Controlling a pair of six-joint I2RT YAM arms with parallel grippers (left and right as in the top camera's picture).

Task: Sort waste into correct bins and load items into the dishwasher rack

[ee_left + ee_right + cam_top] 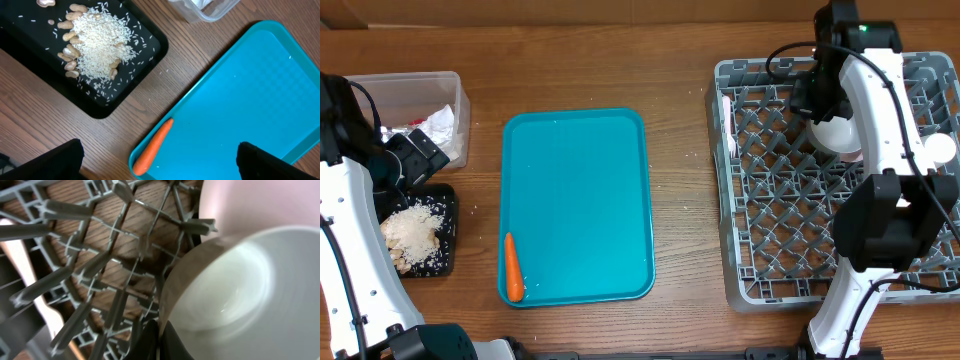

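From overhead, the dishwasher rack fills the right side of the wooden table. The right arm reaches over the rack's far half, where a small white bowl sits among the pegs just below its wrist. A small white cup stands near the rack's right wall, and a white fork lies along the left wall. The teal tray lies mid-table, with the small carrot in its near left corner. Further left, the clear plastic tub holds a crumpled white napkin. Just in front of it, the black tray carries pale nuts and white grains. The left arm hangs over that side.

In the left wrist view, the left gripper has its fingers spread wide apart at the bottom corners and holds nothing. Between them lie the carrot at the teal tray's rim and bare wood. The black tray with its heap sits at upper left, and a corner of the tub shows at the top edge.

In the right wrist view, the right gripper has its fingers pressed together on the bowl's rim. The blurred bowl sits over the rack's lattice and pegs, and a pale pink plate is close behind it.
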